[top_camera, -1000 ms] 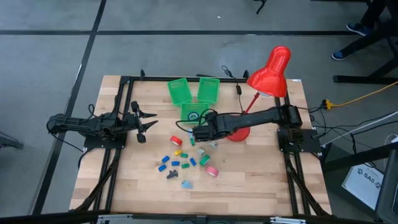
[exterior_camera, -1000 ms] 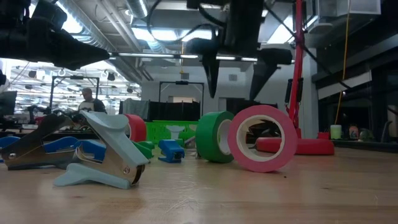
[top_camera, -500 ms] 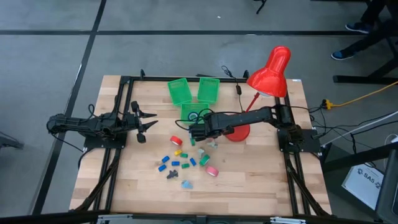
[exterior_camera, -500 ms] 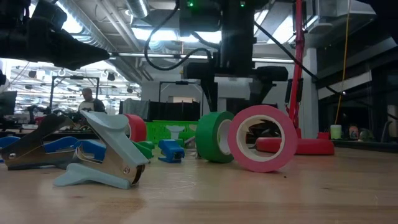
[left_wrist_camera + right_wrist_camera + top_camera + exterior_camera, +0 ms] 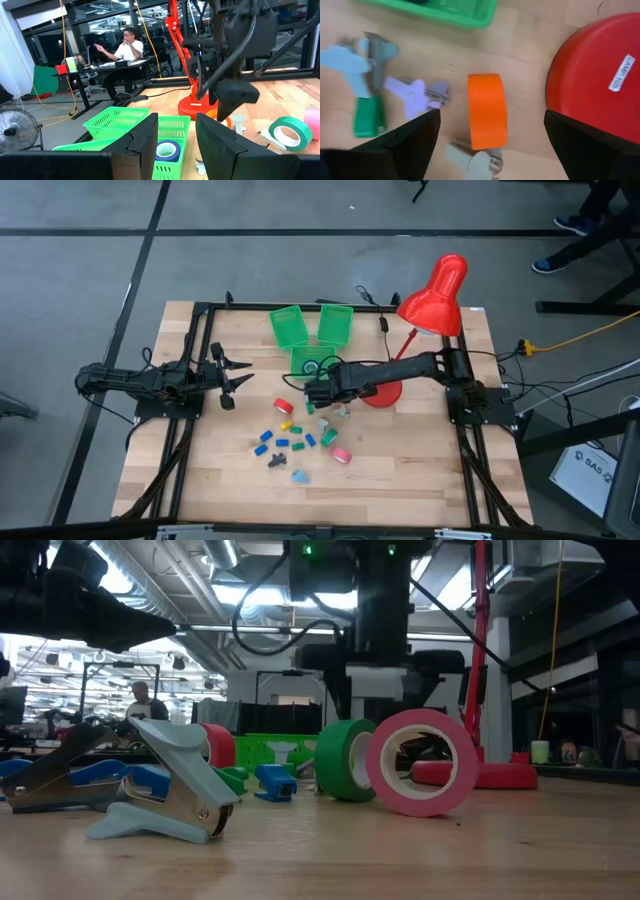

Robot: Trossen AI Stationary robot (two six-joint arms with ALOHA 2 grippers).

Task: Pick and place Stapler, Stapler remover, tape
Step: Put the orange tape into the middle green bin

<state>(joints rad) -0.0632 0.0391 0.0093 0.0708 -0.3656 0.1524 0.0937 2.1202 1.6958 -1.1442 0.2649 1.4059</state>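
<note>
At the table's left edge, the left gripper [image 5: 228, 381] is parked with fingers partly open, holding nothing. Mid-table, the right gripper [image 5: 312, 393] is held wide open above the orange tape roll [image 5: 487, 111], just beside the red lamp base [image 5: 600, 85]. The fingers should be lowered evenly astride the roll, clear of the base, before being closed.

The right gripper [image 5: 313, 393] now sits over nearly the same spot of the worktop [image 5: 420, 470] as a second ago. It has come lower, and its two open fingers [image 5: 338, 692] hang just above the orange tape roll.
</note>
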